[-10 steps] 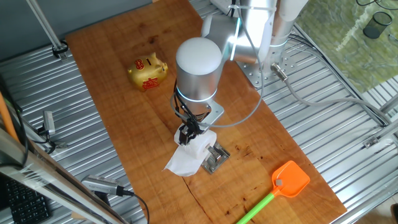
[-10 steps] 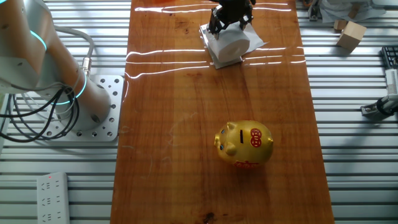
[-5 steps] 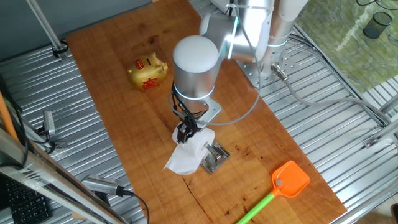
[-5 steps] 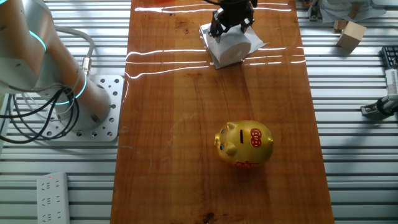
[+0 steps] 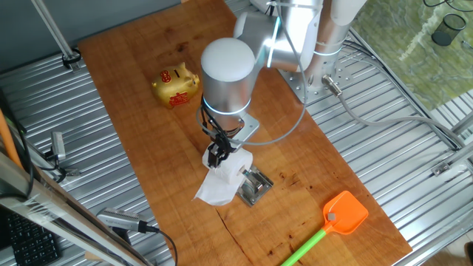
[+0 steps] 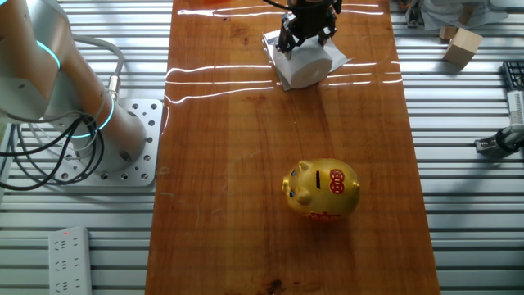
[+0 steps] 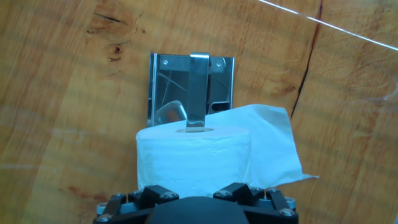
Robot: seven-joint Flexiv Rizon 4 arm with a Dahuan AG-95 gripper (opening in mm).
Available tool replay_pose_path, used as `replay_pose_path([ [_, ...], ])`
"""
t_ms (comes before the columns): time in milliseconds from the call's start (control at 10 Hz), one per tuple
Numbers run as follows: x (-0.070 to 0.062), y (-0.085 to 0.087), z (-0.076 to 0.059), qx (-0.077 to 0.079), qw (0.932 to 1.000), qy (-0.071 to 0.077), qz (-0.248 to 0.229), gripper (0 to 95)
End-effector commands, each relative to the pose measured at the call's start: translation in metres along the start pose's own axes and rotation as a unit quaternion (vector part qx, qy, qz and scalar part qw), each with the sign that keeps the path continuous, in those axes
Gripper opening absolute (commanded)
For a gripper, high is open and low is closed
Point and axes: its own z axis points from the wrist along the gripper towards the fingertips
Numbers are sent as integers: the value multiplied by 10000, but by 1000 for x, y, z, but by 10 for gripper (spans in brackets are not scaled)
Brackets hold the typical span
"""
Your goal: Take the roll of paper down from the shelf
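While the golden piggy bank (image 5: 176,86) stands far to the left on the wooden tabletop (image 5: 140,89) in one fixed view, well apart from everything else, the silver arm (image 5: 229,77) reaches down over the middle of the board, and its black end effector (image 5: 219,153) is set on the top of the roll of paper (image 5: 233,173). The roll sits just off the tabletop with its wrinkled tail of tissue (image 5: 214,191) hanging down to the left and resting on the wood. Just to the right of the roll, the shiny shelf (image 5: 255,186) lies low on the board, touching or nearly touching the roll. Further right, near the corner, the orange-headed swatter (image 5: 341,215) lies with its green handle running off the edge. From the other fixed view, the end effector (image 6: 304,31) comes in at the far end of the tabletop (image 6: 246,164), its fingers clamped on either side of the roll of paper (image 6: 309,65), with the piggy bank (image 6: 322,189) nearer the camera. Along the hand view, the roll of paper (image 7: 193,155) fills the space just ahead of the fingers, and the bar of the shelf (image 7: 191,84) reaches into the hole at the roll's core, its flat plate lying on the wood beyond.
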Motion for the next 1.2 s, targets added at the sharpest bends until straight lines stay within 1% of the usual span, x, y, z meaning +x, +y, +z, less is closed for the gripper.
replay_pose_path([
  [100, 3, 1, 1, 21, 10000, 10, 19, 0],
  [400, 8, 4, 0, 33, 9999, 16, 129, 0],
  [800, 13, 7, -2, 38, 9999, 26, 128, 0],
  [1200, 23, 7, -3, 52, 9999, 30, 115, 0],
])
